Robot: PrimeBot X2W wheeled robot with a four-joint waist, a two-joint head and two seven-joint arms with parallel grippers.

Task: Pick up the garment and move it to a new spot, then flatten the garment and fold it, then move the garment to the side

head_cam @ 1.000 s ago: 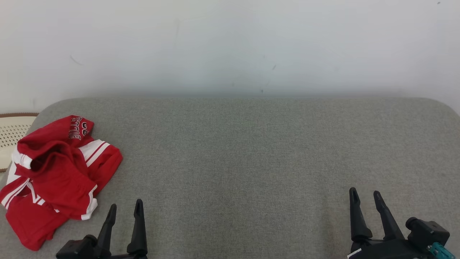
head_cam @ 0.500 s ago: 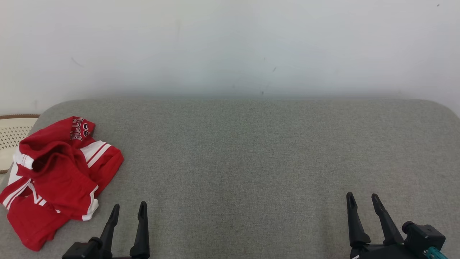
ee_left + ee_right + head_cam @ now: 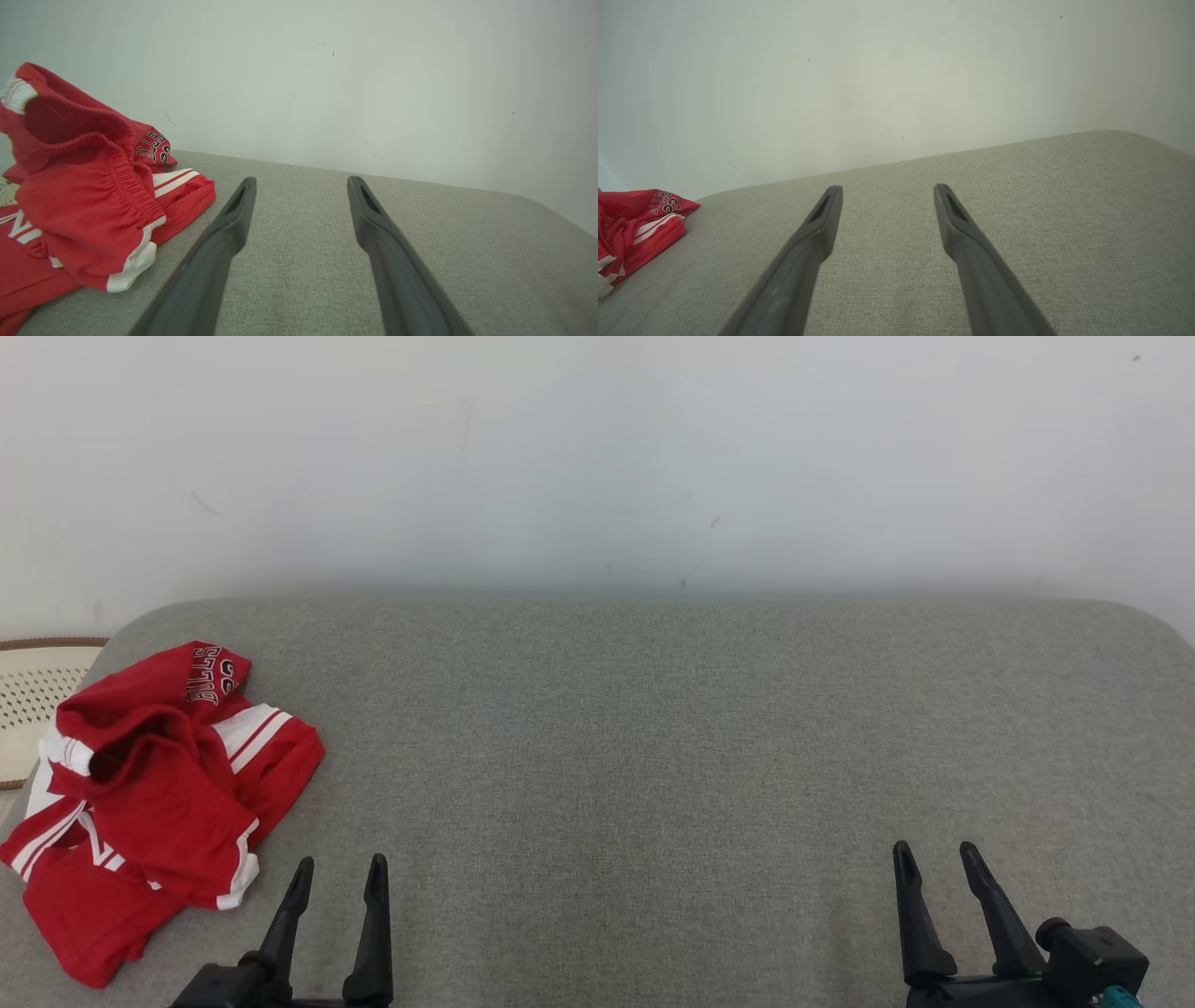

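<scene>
The red garment point(image 3: 149, 803) with white stripes lies crumpled at the left end of the grey padded surface point(image 3: 653, 756). Its outer folds reach that surface's left edge and come close to the near edge. The left gripper point(image 3: 340, 864) stands just right of it, apart from the cloth, fingers spread and holding nothing. The right gripper point(image 3: 933, 849) is well away near the right end, likewise spread and holding nothing. A wide stretch of flat grey weave lies between them, running back to rounded far corners. A plain white wall point(image 3: 597, 457) rises directly behind the far edge. A cream holed object with a brown rim point(image 3: 33, 686) shows past the left edge.
</scene>
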